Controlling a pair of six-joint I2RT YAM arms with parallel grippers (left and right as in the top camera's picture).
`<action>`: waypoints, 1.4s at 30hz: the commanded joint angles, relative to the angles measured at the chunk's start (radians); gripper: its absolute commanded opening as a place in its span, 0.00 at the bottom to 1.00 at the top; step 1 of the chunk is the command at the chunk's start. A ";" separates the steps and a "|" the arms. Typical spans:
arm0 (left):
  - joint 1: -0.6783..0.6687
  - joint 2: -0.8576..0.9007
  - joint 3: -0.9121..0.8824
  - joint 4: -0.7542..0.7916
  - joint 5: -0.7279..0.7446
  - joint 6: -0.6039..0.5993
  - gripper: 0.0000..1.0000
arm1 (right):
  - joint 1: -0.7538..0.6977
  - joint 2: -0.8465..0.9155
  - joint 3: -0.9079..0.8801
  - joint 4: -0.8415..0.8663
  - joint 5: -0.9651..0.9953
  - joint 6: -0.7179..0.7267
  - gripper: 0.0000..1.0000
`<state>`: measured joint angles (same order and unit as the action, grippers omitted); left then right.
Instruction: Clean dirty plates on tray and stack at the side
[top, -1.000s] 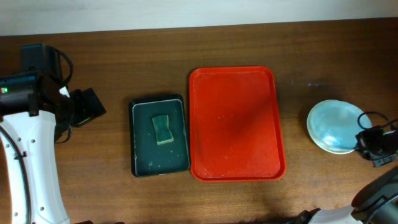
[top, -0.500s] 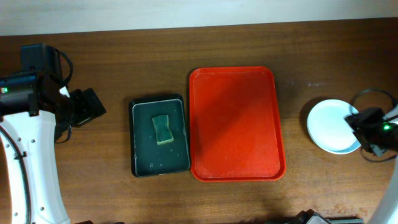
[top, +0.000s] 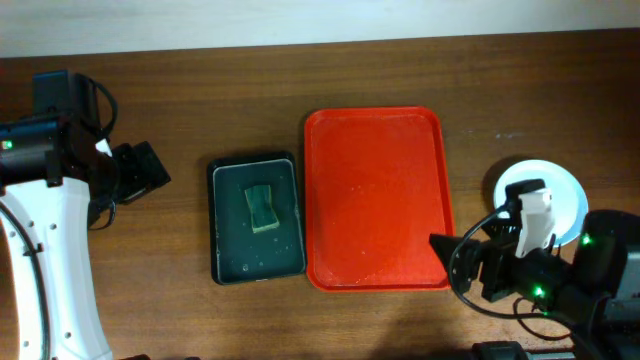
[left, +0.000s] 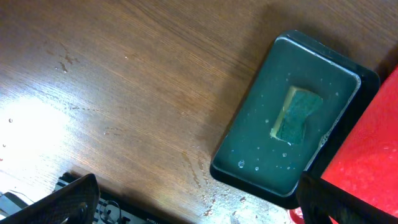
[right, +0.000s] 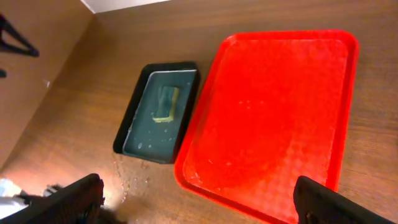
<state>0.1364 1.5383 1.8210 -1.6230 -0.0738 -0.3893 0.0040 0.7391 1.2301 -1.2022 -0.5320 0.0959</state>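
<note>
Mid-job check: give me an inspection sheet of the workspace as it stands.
Surface: wooden table, water droplets on it.
Job's things: red tray bare; plates on the table to its right, partly hidden by the right arm; count unclear.
Clutter: black tray holding a sponge.
Grippers: left gripper open, empty; right gripper open, empty.
Cables: black loops at the right arm.
Surroundings: pale wall.

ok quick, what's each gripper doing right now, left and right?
Left gripper: jaws open, holding nothing.
Right gripper: jaws open, holding nothing.
</note>
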 joint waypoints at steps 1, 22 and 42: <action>0.004 -0.013 0.003 0.001 0.007 0.001 1.00 | 0.017 0.003 0.008 -0.014 0.067 -0.014 0.98; 0.004 -0.013 0.003 0.001 0.006 0.001 0.99 | 0.113 -0.674 -0.910 0.747 0.307 -0.341 0.98; 0.004 -0.013 0.003 0.001 0.007 0.001 0.99 | 0.107 -0.732 -1.225 1.147 0.275 -0.342 0.98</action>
<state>0.1371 1.5383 1.8210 -1.6230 -0.0738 -0.3893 0.1085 0.0139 0.0128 -0.0517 -0.2516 -0.2611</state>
